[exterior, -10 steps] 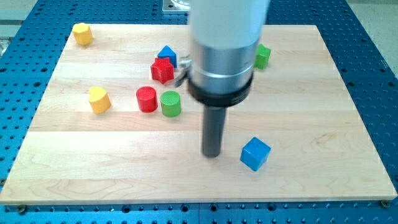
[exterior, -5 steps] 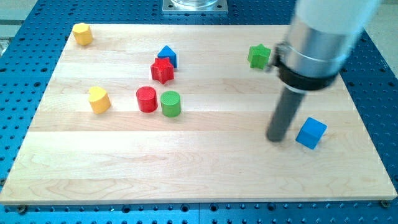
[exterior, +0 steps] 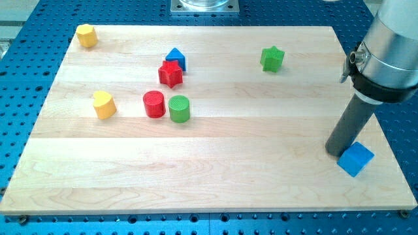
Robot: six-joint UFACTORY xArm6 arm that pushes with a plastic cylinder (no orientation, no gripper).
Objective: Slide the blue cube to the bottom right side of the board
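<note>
Pushing contact: my tip (exterior: 339, 153) touches the blue cube's (exterior: 356, 159) upper-left side, placed to drive it rightward and down.
Cube position: near the counter's (exterior: 215, 189) bottom-right edge.
Cube appearance: bright blue, corner-on.
Hand: none fitted; a bare rod.
Progress: seemingly nearly complete.

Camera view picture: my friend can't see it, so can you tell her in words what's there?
My tip touches the blue cube at the wooden board's bottom right. Far off at the view's left sit a red cylinder, green cylinder, red star and two yellow blocks; a green star sits near the top.
</note>
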